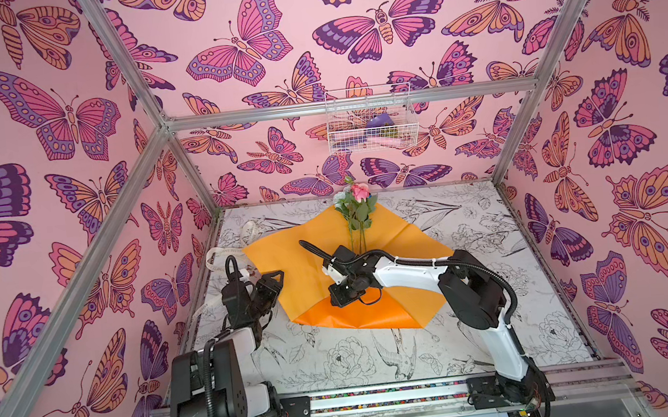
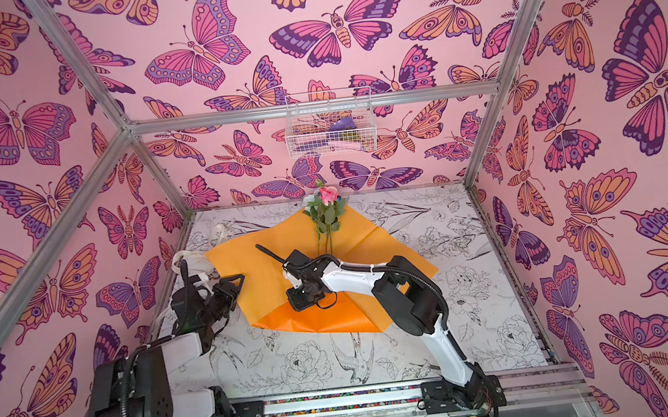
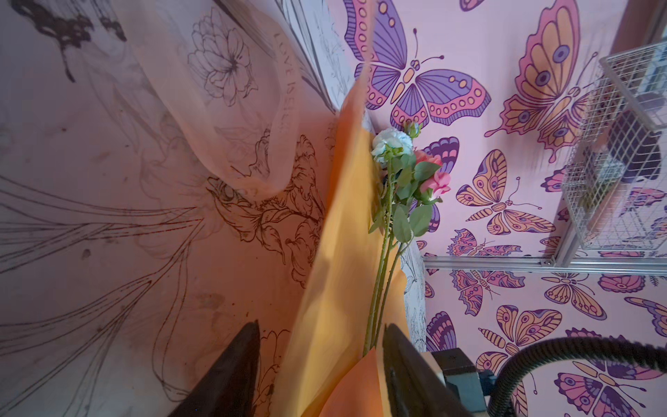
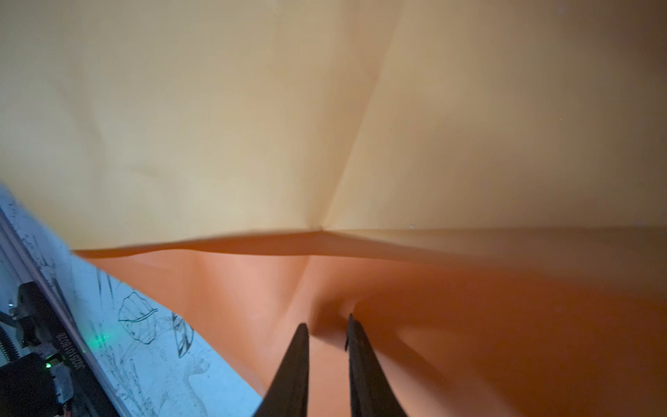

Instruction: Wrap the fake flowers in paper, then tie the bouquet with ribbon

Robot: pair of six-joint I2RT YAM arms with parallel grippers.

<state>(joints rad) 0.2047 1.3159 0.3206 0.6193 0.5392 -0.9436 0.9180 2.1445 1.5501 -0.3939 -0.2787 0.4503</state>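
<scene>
the table (image 1: 482, 329) is my floor. its near edge and its right side are bare, and that is where i have room to swing. the orange paper sheet (image 1: 286, 256) lies spread over the middle, reaching toward the back wall, with its near corner folded over and showing a deeper orange.

my right arm (image 1: 405, 273) stretches in low from the right rail. its elbow is raised and its wrist is bent down over the sheet's centre. my left arm (image 1: 236, 340) stands folded close to the left wall, with its wrist turned toward the sheet's left edge.

the bouquet of fake flowers (image 1: 359, 205) lies on the far part of the sheet. the blooms are at the back edge and the stems run toward my right wrist. the ribbon (image 1: 220, 256) curls on the table just beside the sheet's left corner, near the wall.

my right claw (image 4: 326, 325) is nearly closed, pinching a puckered ridge of the sheet. my left claw (image 3: 321, 325) is spread, and the sheet's lifted edge stands between its fingers.
</scene>
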